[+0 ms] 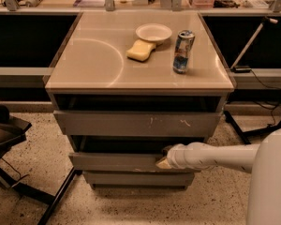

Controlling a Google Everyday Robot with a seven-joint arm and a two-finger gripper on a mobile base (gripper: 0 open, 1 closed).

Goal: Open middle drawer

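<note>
**A:** Where the white arm reaches in from the lower right, what does it meet?

**B:** Its pincer sits at the top edge of the middle drawer, near the drawer's right end. Whether the pincer is apart or together, I cannot tell. Its tan tip lies against the grey front.

**A:** Where is that drawer?

**B:** In a grey table, second of three fronts. It lies below the scratched top drawer and above the bottom drawer. It looks to stand a little forward of the bottom one, with a dark gap above it.

**A:** So which step is this?

**B:** The pull, I judge, with the drawer only partly out.

**A:** And next?

**B:** A straight, level pull toward the robot, keeping the hold on the edge. On the table stand a bowl, a sponge and a can. A smooth pull should leave them be.
</note>
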